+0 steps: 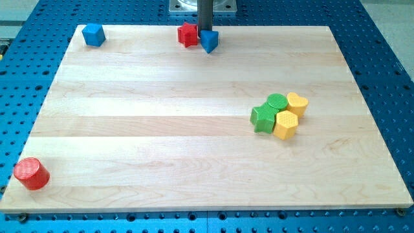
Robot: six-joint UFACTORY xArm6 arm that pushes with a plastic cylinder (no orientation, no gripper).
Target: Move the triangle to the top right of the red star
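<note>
The blue triangle (209, 41) lies at the view's top edge of the wooden board (162, 129), just to the right of the red star (187, 34). My tip (205, 30) comes down from the top, right behind the blue triangle, at its upper edge and just right of the red star. The triangle hides part of the rod's lower end.
A blue block (94, 34) sits at the top left corner. A red cylinder (31, 173) stands at the bottom left. At the right, a green star (262, 119), green cylinder (277, 101), yellow heart (297, 103) and yellow hexagon (285, 124) cluster together.
</note>
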